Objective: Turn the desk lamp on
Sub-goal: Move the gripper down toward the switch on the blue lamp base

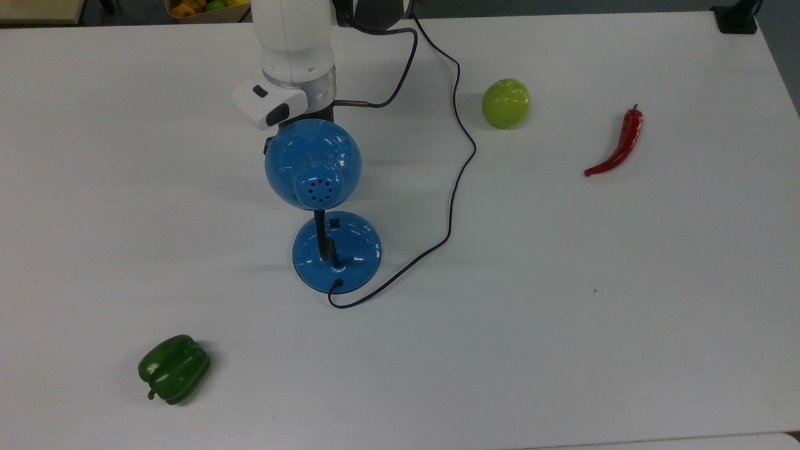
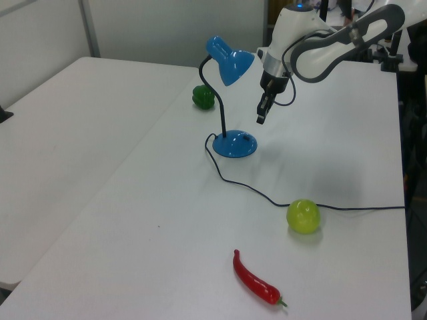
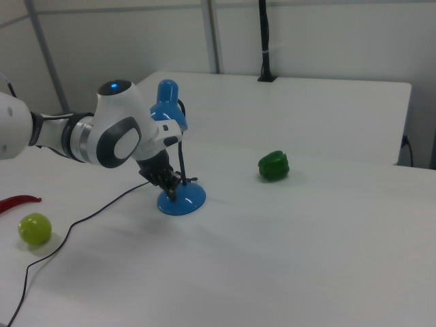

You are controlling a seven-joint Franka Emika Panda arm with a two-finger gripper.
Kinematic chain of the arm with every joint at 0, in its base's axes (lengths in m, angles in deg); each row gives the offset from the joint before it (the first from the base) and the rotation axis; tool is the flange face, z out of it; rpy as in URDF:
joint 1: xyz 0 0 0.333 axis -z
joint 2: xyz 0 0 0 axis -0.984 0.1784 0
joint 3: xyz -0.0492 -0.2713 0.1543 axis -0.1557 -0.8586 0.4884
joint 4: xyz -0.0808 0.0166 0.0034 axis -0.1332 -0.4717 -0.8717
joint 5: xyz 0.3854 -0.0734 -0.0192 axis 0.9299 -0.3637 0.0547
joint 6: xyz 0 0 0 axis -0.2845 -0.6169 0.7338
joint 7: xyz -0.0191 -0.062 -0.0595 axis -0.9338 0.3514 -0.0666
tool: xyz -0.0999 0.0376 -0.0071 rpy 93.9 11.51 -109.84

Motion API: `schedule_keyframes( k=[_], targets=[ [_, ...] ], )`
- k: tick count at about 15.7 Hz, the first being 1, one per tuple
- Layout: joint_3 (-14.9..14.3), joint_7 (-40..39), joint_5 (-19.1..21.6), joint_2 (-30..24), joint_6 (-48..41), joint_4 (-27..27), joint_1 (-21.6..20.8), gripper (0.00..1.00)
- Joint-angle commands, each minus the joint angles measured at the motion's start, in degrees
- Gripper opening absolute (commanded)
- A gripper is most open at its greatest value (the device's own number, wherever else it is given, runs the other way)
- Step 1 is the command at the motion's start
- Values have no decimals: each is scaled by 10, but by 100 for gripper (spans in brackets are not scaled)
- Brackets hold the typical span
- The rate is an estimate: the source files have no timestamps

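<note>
Desk lamp [image 1: 319, 187] stands upright near the middle of the bench [image 1: 562, 312]. Its round blue base [image 1: 337, 250] sits flat, and the black neck rises from the base. The dome shade [image 1: 312, 159] leans out toward the arm's side.

The small black switch [image 1: 334, 222] sits on the base's top edge in the top view, on the rim nearest the arm. The cord [image 1: 459, 125] leaves the opposite rim, loops round the top view's right and runs off toward the back of the bench.

End effector [image 2: 260, 115] hangs in the air, tip pointing down. In the left view it is to the right of the shade and below the shade's rim. It is above the base and a little to the left view's right of it, and it touches neither lamp nor bench. Its fingers look pressed together into one narrow tip, and it holds nothing.

Key relation: the switch lies below the tip and slightly toward the left view's left, on the near side of the base. Judged from this, the coming move is a short drop and nudge inward to press down on the switch.

Risk, as a guess: the shade overhangs that side, so the wrist could brush it. The base is light-looking and may slide if pushed sideways.

Also on the bench, well apart from the lamp: green pepper [image 1: 174, 369], green apple [image 1: 505, 103], red chili [image 1: 619, 147].
</note>
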Motion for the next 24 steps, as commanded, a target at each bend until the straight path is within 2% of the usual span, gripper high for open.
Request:
schedule_keyframes(
  k=[1,14,24],
  targets=[
    [1,14,2,15,47,6,-5,0],
    [10,14,6,51,120,4,-13,0],
    [12,4,5,64,133,3,-14,0]
  ],
)
